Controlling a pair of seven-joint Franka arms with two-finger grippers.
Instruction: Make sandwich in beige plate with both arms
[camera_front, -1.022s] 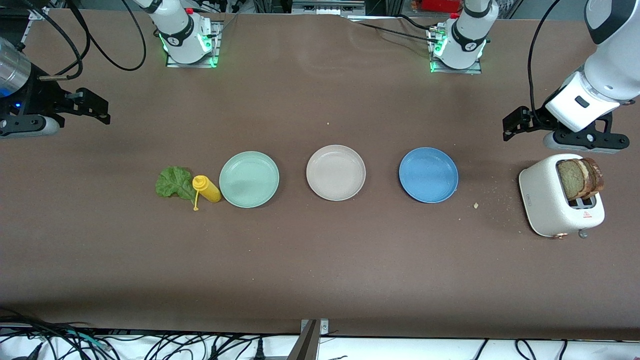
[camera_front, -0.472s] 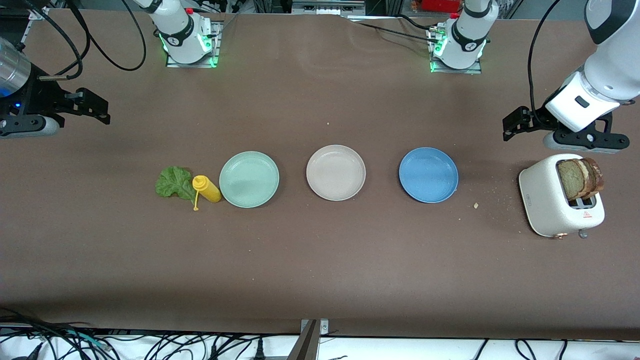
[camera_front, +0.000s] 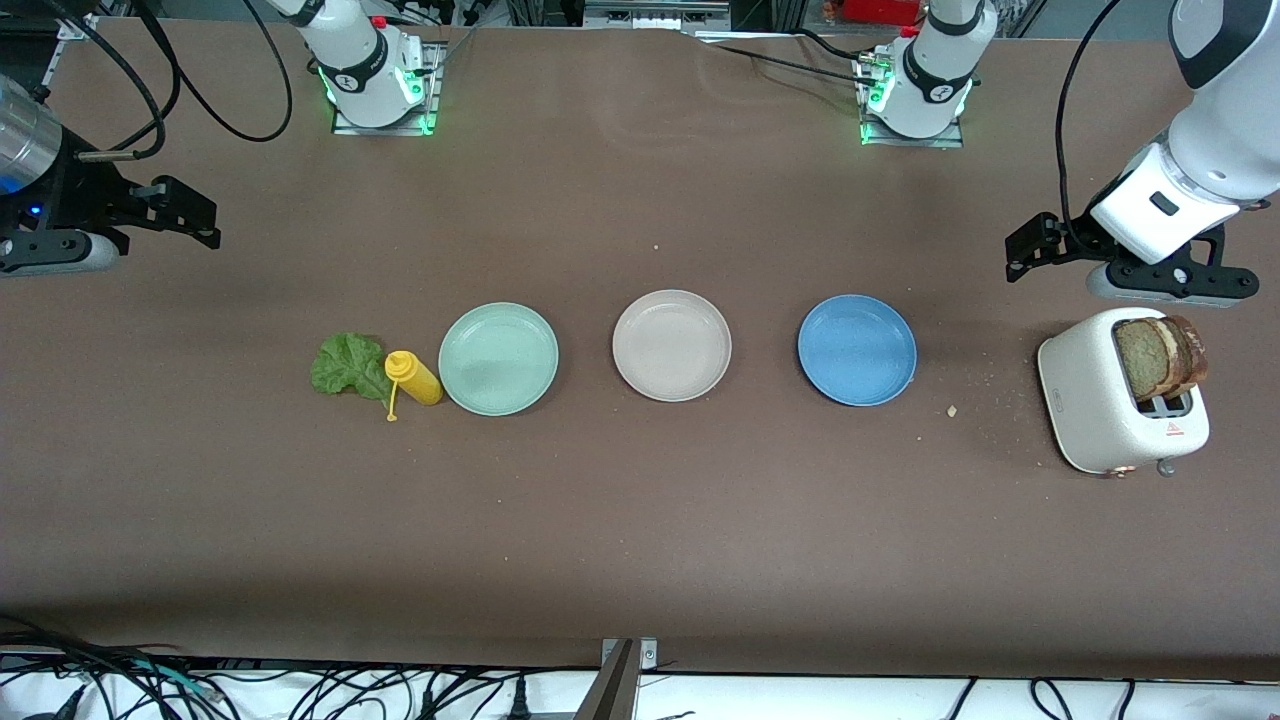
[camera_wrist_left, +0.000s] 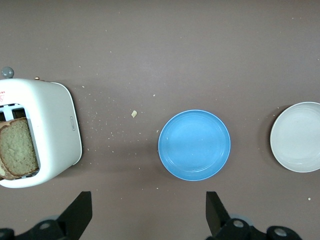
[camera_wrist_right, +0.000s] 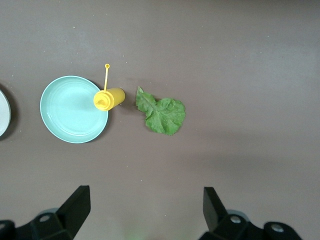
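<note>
My right gripper (camera_front: 60, 235) is getting cropped by the front view's edge, and the toaster (camera_wrist_left: 37, 132) is hiding the lower half of both bread slices (camera_wrist_left: 17, 152).

The toaster (camera_front: 1120, 405) carries a red triangular warning sign on its top face; the print beside it is too small to read.
</note>
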